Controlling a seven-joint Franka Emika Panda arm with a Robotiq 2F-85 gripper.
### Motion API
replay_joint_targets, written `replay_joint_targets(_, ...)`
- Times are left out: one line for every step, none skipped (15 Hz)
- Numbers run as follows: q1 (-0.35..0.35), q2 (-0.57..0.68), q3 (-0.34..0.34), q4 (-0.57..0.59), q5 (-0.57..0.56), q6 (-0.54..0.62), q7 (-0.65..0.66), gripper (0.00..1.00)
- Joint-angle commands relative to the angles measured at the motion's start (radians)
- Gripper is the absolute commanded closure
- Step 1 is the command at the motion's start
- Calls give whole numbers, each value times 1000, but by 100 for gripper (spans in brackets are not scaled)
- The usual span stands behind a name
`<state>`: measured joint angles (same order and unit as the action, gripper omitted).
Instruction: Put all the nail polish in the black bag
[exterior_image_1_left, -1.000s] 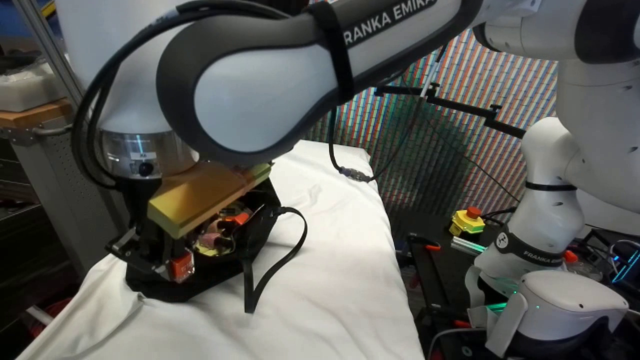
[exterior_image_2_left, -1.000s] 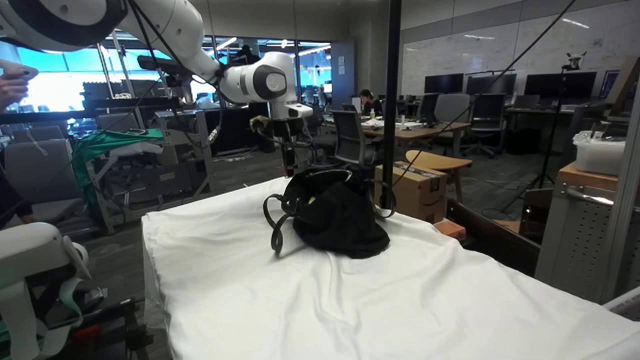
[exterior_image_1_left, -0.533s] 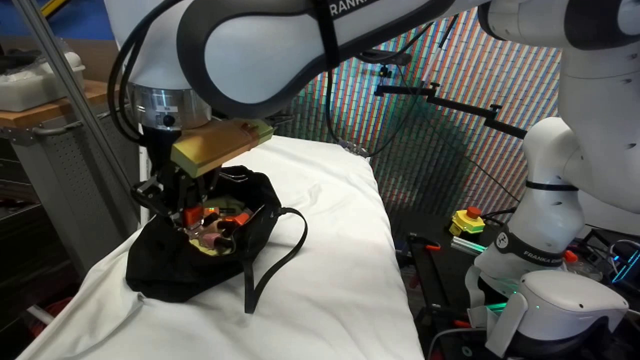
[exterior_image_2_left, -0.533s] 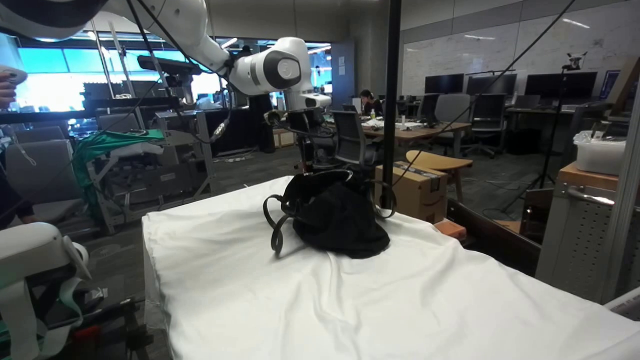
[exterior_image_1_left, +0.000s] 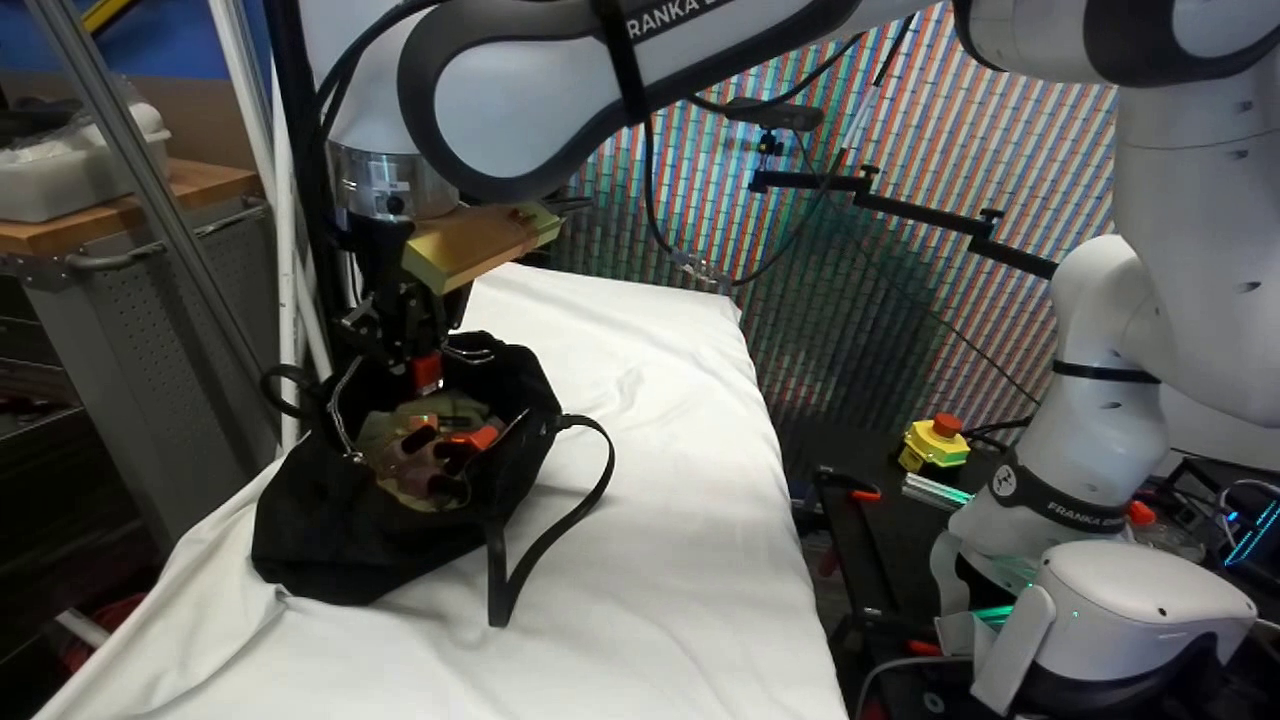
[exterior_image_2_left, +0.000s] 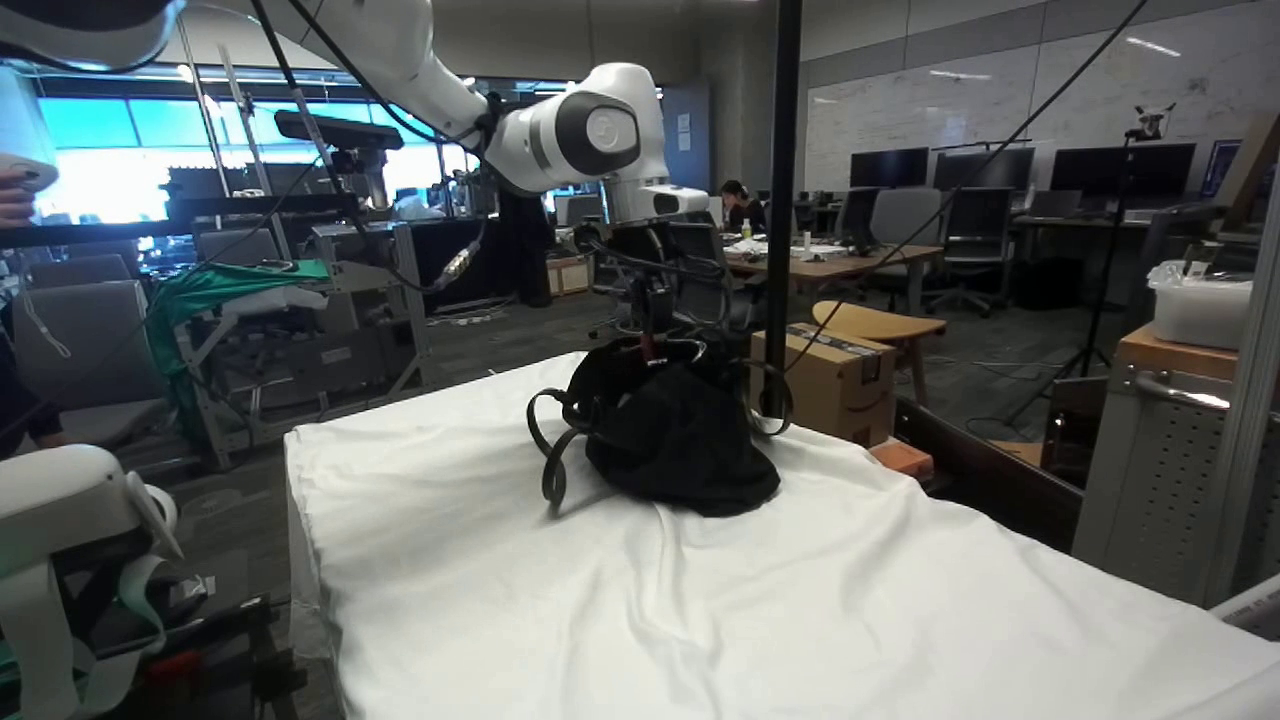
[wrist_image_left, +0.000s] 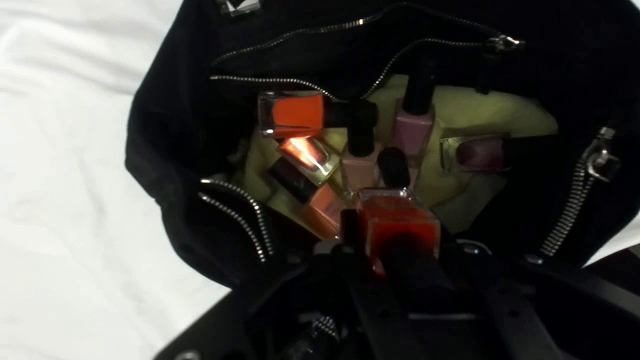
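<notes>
A red bottle of nail polish (wrist_image_left: 402, 227) hangs over the inside of the black bag (exterior_image_1_left: 330, 540), grasped between the fingers (wrist_image_left: 350, 229) of the gripper (exterior_image_1_left: 420, 362) and not yet released. In the wrist view the others spread out from it: an orange bottle (wrist_image_left: 297, 116) between 10 and 11 o'clock, a shiny bottle (wrist_image_left: 309, 159) at 10, a peach bottle (wrist_image_left: 327, 204) between 9 and 10, a pale pink bottle (wrist_image_left: 359, 172) at 11, a mauve bottle (wrist_image_left: 412, 132) near 12 and a wine-coloured bottle (wrist_image_left: 479, 152) between 1 and 2. A dark cap (wrist_image_left: 393, 167) at 12, nearer than the mauve one, seems to belong to a seventh. All of these lie in the bag, on or beside its yellowish lining (wrist_image_left: 480, 106), so I judge the job nearly done. What remains, it seems, is to let go of the red one, the only bottle I can make out that is not yet deposited; whether others hide elsewhere I cannot tell. Outside, a strap (exterior_image_1_left: 499, 572) loops toward 4 o'clock in an exterior view, onto the white cloth (exterior_image_1_left: 680, 500) that carries the bag.
</notes>
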<state>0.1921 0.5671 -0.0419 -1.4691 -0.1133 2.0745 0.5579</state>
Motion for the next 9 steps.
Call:
replay_joint_targets(-20,-9,-10,-16,-8,14,-53,79)
replay_joint_targets(-23,-1,-12,-10,-9,9,-63,79)
replay_joint_targets(-27,8,-13,-2,-9,4,-70,79)
replay_joint_targets(-30,14,-14,1,-7,5,-76,79)
replay_joint_targets(-32,22,-15,8,-8,0,-80,79)
replay_joint_targets(-32,28,-17,11,-11,1,-83,79)
replay_joint_targets(-31,36,-19,17,-12,0,-83,79)
replay_joint_targets(-32,41,-20,19,-11,-1,-85,79)
replay_joint_targets(-31,49,-21,25,-12,-3,-83,73)
